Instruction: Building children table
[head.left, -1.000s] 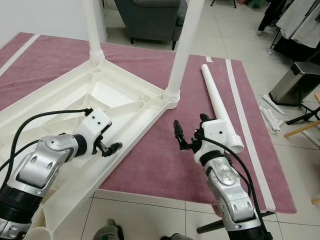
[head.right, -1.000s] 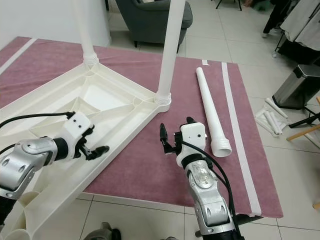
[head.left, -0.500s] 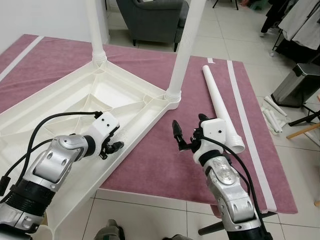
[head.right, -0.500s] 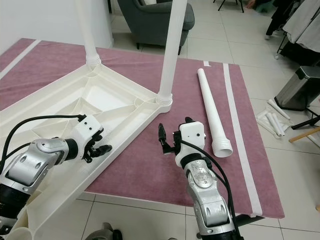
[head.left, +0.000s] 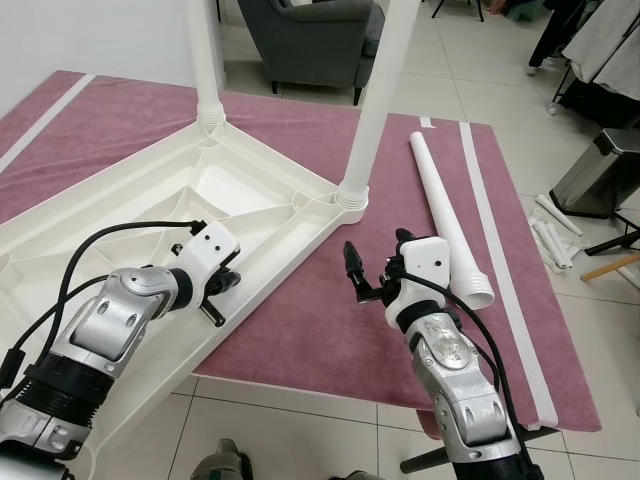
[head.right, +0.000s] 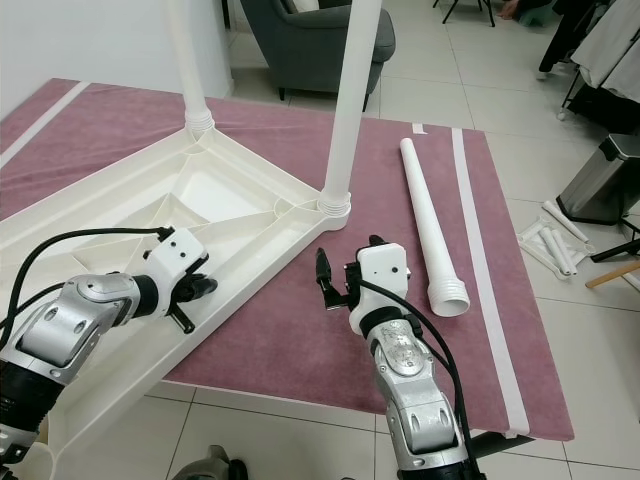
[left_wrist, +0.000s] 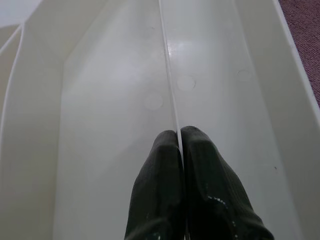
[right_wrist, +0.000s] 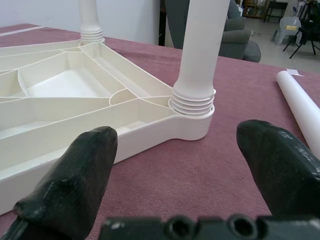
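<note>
1. The upturned white plastic children's table top (head.left: 250, 200) lies underside-up on the mauve rug with pale stripes (head.left: 300, 330), reaching from the centre of the head view out toward 8 o'clock.
2. Two white tubular legs stand screwed into its corners: the near corner leg (head.left: 375, 100) at about 12 o'clock from the scene's centre and the far corner leg (head.left: 205, 60) toward 11 o'clock.
3. A loose white tubular leg with a threaded end (head.left: 445, 215) lies flat on the rug at about 2 o'clock, well apart from the table top.
4. The left gripper (head.left: 222, 300) sits at the table top's near rim, around 8 o'clock. Its fingers (left_wrist: 160, 170) are pressed together, and the wrist view shows a thin upright rib of the table top (left_wrist: 167, 75) running into the seam between the tips (whether the rib is truly pinched, I cannot tell).
5. Half a second ago this gripper pointed much the same way as now, down toward 5 o'clock; no roll of the wrist is visible.
6. The right gripper (head.left: 375, 270) hovers above the rug just right of centre, fingers spread wide and holding nothing, facing the near corner leg's threaded collar (right_wrist: 192, 102).
7. Its pose matches the earlier frames; the slight shift of the whole scene is the camera's.
8. A dark grey armchair (head.left: 310, 40) stands at 12 o'clock, a steel pedal bin (head.left: 600, 170) at 2 o'clock.
</note>
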